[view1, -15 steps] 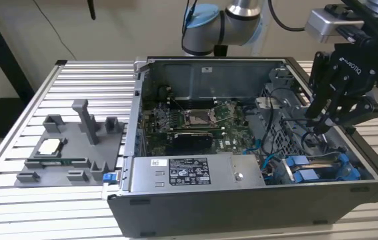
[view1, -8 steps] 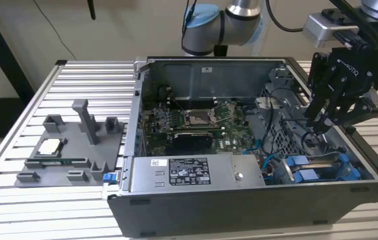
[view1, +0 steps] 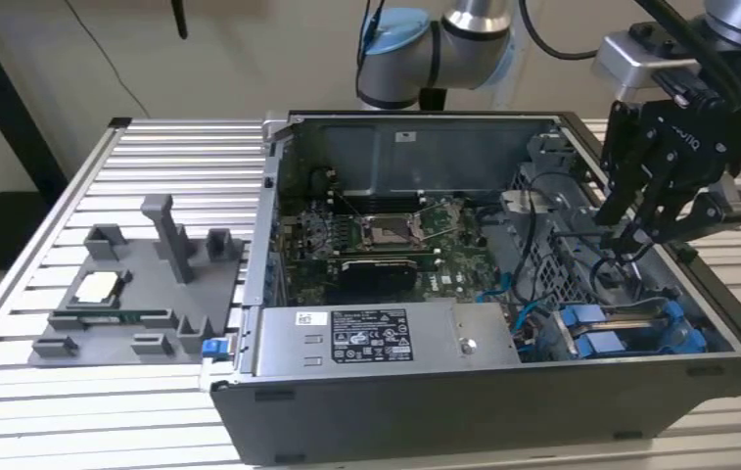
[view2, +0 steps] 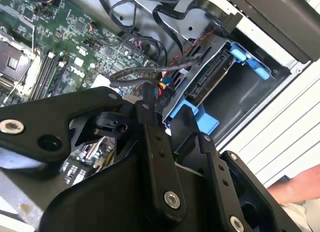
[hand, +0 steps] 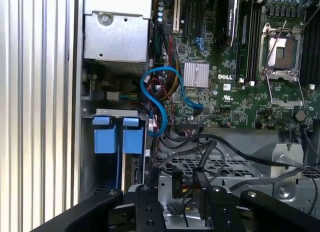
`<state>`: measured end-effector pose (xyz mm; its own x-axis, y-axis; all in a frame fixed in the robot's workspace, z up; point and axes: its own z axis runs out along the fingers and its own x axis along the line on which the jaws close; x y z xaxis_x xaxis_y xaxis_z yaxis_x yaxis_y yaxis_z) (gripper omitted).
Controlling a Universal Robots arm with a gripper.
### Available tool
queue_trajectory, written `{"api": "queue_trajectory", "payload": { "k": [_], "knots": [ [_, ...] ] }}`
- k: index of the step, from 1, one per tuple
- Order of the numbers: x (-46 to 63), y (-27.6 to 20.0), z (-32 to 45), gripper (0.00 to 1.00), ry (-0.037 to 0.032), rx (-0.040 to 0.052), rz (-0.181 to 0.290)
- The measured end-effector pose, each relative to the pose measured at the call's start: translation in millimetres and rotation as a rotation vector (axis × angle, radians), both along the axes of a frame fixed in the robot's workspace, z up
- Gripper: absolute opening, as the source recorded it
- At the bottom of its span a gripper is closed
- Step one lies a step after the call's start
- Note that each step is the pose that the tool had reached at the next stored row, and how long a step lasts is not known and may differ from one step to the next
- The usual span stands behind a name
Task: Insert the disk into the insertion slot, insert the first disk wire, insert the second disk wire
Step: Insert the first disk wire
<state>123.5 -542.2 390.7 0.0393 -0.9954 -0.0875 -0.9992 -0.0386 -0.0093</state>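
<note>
From the exterior view's left, you have a grey tray beside the open case, with the board inside it. Toward the right your gripper hangs inside the case. In the first wrist view its fingers are part open, around a black wire plug. Near the gripper, the disk sits in the slot, its blue caddy showing.

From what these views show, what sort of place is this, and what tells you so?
Probably a robotics lab or assembly test bench: an open computer case lies on a slatted metal table, a robot arm's gripper hangs over it, and a grey parts fixture sits beside it.
</note>
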Motion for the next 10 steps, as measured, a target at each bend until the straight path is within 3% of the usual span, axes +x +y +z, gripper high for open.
{"api": "queue_trajectory", "payload": {
  "k": [5, 6, 7, 10],
  "knots": [
    [0.1, 0.0, -2.3, 0.38, -0.0193, 0.0116, 0.003],
    [0.1, 0.1, -2.6, 0.38, -0.0217, 0.0131, 0.003],
    [0.1, 0.0, -2.8, 0.31, -0.0234, 0.0150, 0.003],
    [0.1, 0.1, -3.4, 0.31, -0.0280, 0.0183, 0.003]
  ]
}}
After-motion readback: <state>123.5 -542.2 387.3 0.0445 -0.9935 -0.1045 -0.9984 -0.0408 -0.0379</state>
